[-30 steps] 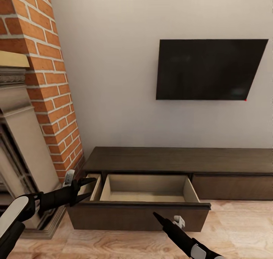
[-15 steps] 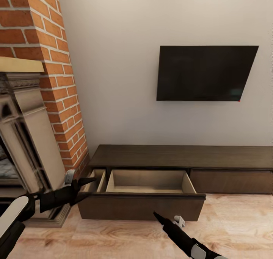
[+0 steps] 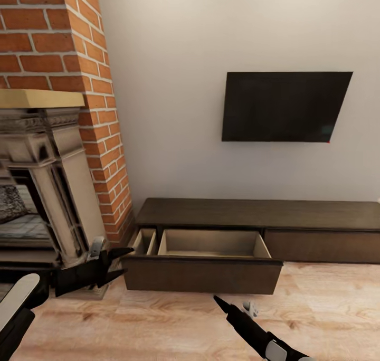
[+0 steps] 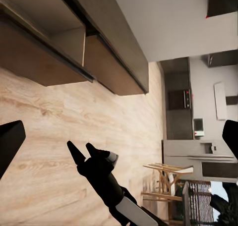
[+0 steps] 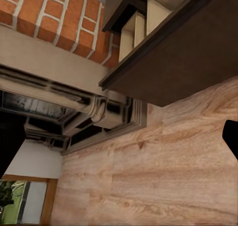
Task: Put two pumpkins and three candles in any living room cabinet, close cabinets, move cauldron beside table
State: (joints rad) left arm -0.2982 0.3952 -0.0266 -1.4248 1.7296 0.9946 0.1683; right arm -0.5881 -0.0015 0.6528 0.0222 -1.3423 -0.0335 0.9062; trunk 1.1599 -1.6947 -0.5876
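The long dark cabinet [image 3: 253, 216] sits against the wall beside the brick fireplace [image 3: 47, 176], its drawer [image 3: 206, 263] pulled out, while the left gripper [image 3: 117, 260] and right gripper [image 4: 82, 150] both hang empty, fingers apart

The cabinet [image 3: 253, 213] stands beyond both grippers, its drawer [image 3: 208, 260] pulled out between the left gripper [image 3: 122, 260] and right gripper [image 3: 232, 306].

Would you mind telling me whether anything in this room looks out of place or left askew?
Yes: the cabinet has its wide left drawer pulled right out over the wooden floor, pale inside exposed and apparently empty, while the panel to its right sits flush. Nothing looks spilled or damaged.
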